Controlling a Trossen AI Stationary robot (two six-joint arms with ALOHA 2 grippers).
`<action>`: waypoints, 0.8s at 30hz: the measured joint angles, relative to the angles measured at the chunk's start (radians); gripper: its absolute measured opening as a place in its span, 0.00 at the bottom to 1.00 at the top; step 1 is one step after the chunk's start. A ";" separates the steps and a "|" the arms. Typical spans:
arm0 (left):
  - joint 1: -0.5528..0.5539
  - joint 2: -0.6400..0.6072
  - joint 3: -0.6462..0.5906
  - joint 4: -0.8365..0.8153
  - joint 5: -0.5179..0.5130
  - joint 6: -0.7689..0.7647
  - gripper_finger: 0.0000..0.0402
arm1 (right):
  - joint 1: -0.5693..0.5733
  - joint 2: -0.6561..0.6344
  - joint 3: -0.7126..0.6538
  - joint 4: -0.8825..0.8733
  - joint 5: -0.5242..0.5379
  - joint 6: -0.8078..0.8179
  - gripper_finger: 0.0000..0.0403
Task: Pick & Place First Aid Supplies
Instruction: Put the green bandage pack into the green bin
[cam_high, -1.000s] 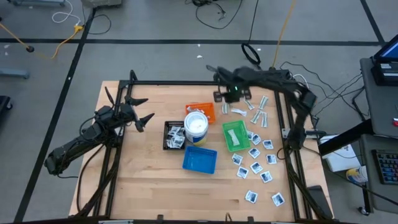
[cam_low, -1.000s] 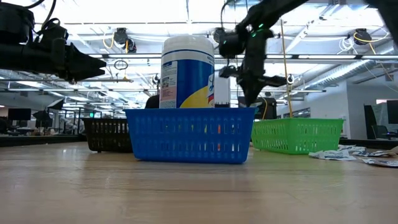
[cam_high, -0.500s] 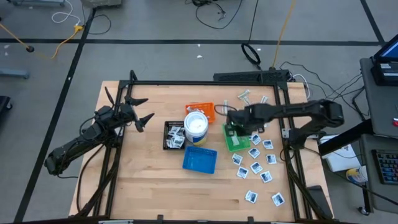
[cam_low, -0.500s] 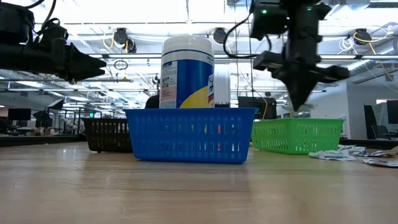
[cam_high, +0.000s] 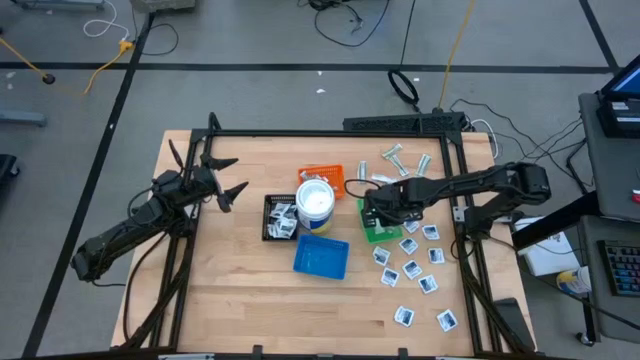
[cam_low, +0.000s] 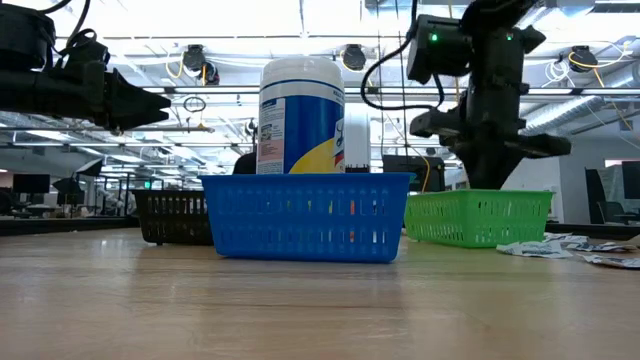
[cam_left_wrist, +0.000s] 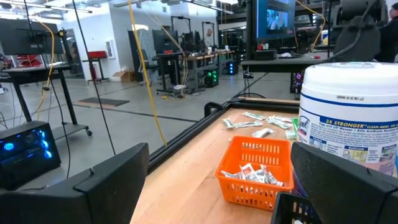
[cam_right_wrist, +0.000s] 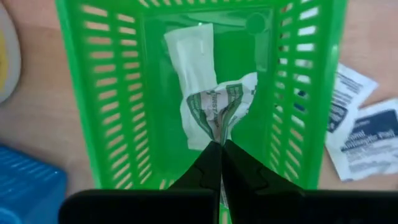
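High view: right gripper (cam_high: 376, 212), fingers pinched on a crumpled wrapped strip (cam_right_wrist: 217, 107), hangs over the green tray (cam_high: 384, 231) at centre right, where another strip (cam_right_wrist: 191, 59) already lies. Orange tray (cam_left_wrist: 255, 174) and black tray (cam_high: 279, 217) hold some packets; many white square packets (cam_high: 418, 262) remain loose at lower right. Left gripper (cam_high: 222, 180), fingers apart, waits at left. The white tub (cam_left_wrist: 345, 112) reads "3X STRONGER".

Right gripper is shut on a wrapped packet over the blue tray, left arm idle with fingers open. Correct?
Not quite. The right gripper is shut on a wrapped packet over the green tray, not the blue tray; the right wrist view shows this, and the high view agrees. The left gripper does wait at the table's left side with fingers open.
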 joint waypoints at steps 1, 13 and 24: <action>0.000 0.000 0.000 0.000 0.000 0.000 0.99 | -0.002 0.007 -0.003 0.014 0.000 -0.001 0.00; 0.000 0.000 0.000 0.000 0.000 0.000 0.99 | -0.015 0.022 -0.006 0.067 -0.031 -0.022 0.14; 0.000 0.000 0.000 0.000 0.000 0.000 0.99 | -0.021 0.022 0.016 0.067 0.021 -0.064 0.50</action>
